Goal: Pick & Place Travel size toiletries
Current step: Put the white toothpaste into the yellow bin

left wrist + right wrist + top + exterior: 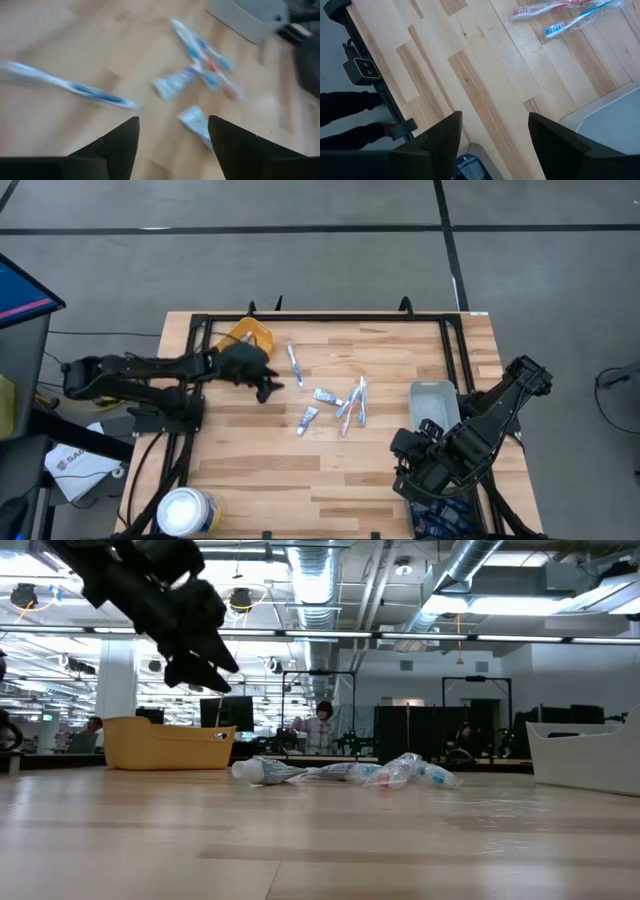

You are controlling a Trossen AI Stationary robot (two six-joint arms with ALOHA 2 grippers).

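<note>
The toiletries lie loose on the wooden table's middle: a wrapped toothbrush (pixel 293 363), small white tubes (pixel 325 395) (pixel 307 420) and three more wrapped brushes (pixel 352 405). In the low view they form a low heap (pixel 340 772). My left gripper (pixel 267 388) hangs open and empty above the table (pixel 200 665), just left of the items. Its wrist view (pixel 172 120) shows the long brush (pixel 70 85) and two tubes (pixel 172 82) (pixel 195 122) ahead. My right gripper (pixel 408 448) waits open near the table's near right corner (pixel 495 115), touching nothing.
A yellow bin (pixel 248 335) stands at the far left, behind my left gripper (pixel 165 743). A pale grey tray (pixel 433 402) sits on the right (pixel 590 755). A big white round tub (pixel 187 510) stands at the near left corner. A black frame rail (pixel 330 318) borders the table.
</note>
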